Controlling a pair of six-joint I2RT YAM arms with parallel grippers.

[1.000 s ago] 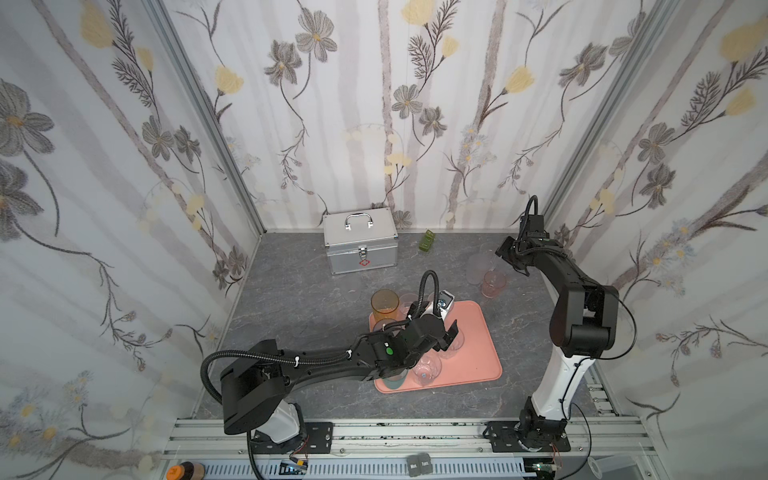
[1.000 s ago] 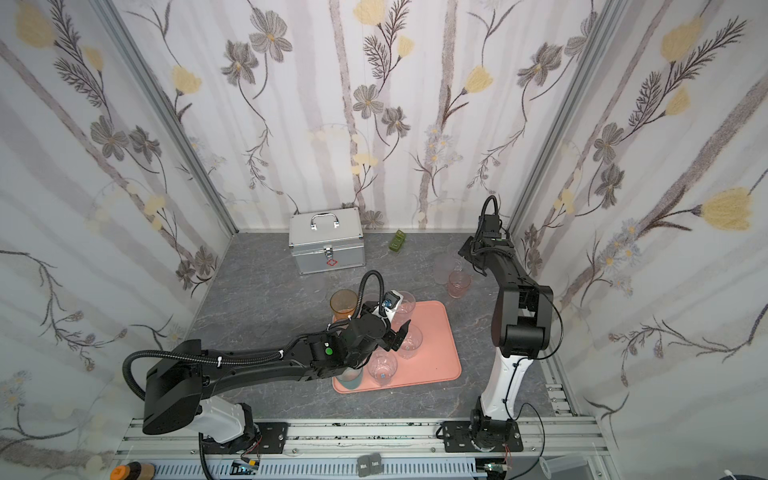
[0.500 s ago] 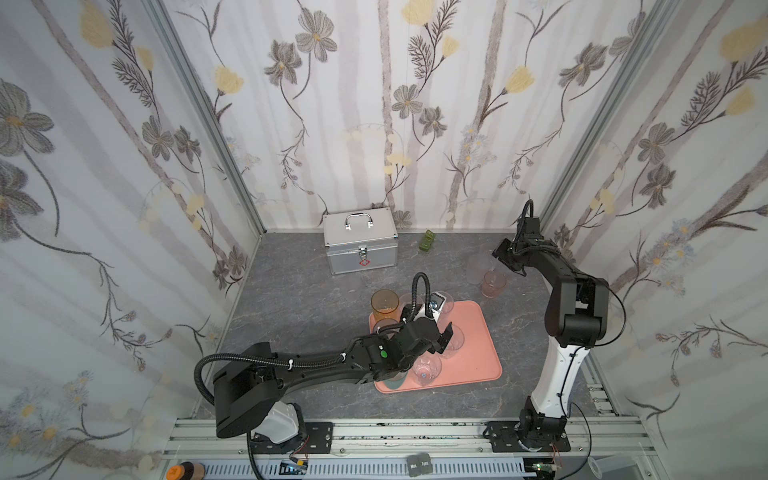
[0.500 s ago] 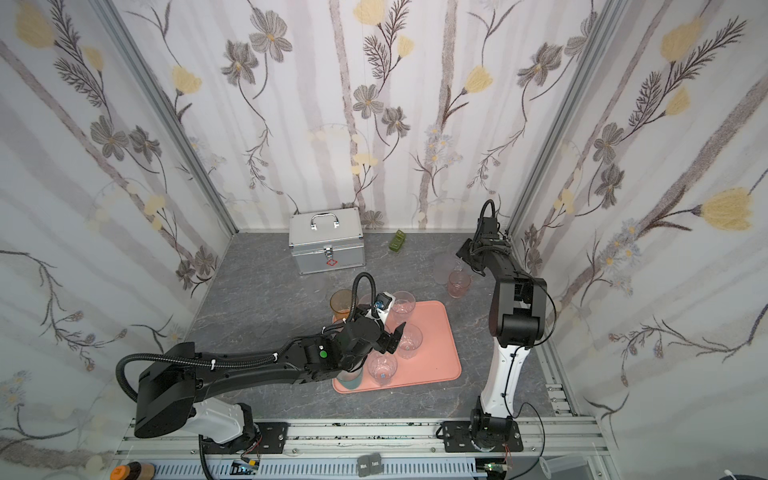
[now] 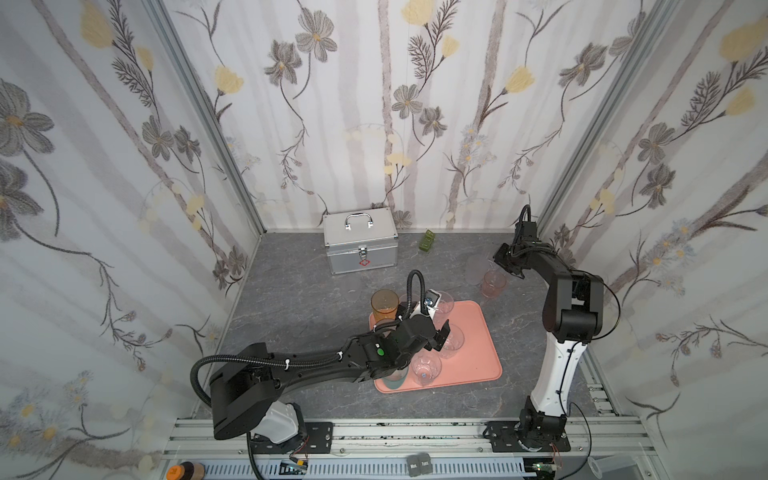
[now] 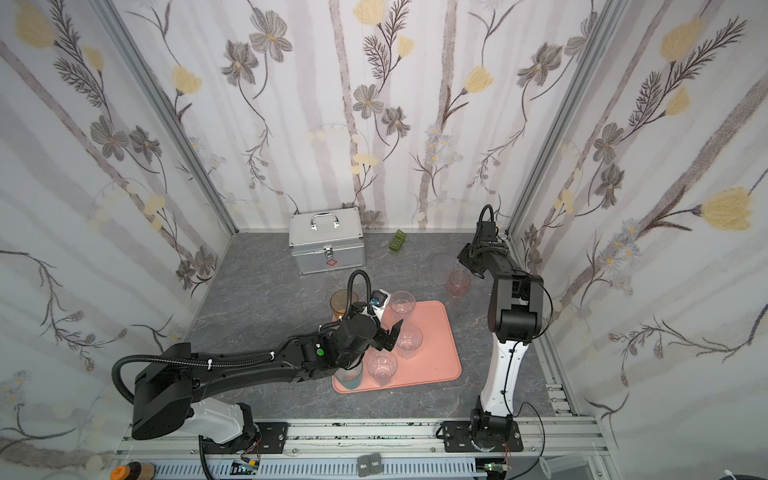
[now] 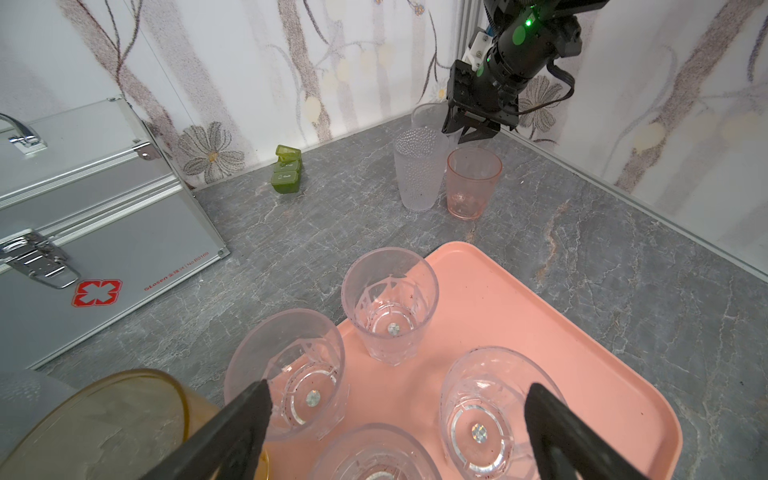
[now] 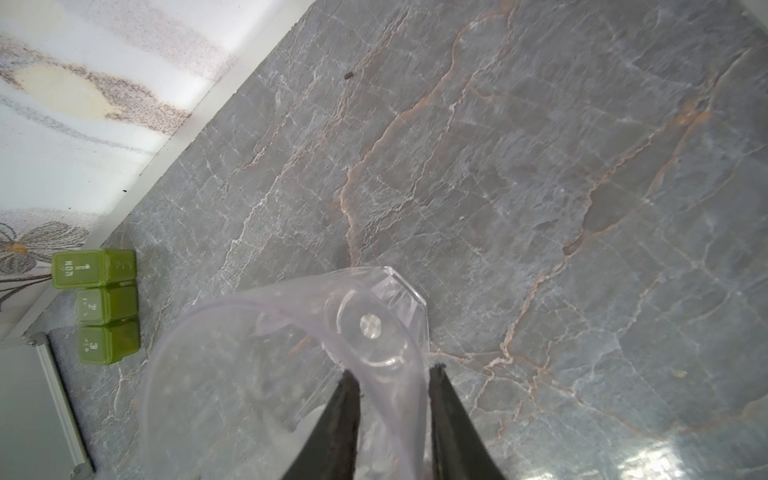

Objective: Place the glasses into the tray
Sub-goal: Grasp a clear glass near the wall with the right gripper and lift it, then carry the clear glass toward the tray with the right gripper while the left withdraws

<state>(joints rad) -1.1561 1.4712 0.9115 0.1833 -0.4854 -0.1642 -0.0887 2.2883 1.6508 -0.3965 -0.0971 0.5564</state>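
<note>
The silver case point(image 7: 104, 232) bears a red cross sign on its front, with small red print beside it that is too faint to read. Near the case, the green pill box point(image 8: 99, 307) reads "1 MON", "2", "3".

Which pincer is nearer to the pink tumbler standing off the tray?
Right. The right pincer sits just behind the pink tumbler, at a clear glass by the far wall; the left pincer hovers open over the glasses on the tray, well short of it.

pink tray point(image 5: 478, 332), clear glasses point(image 7: 390, 303) upright on it, amber glass point(image 5: 384, 305) at corner, frosted glass point(image 7: 419, 170), pink glass point(image 7: 471, 183) beyond
</note>
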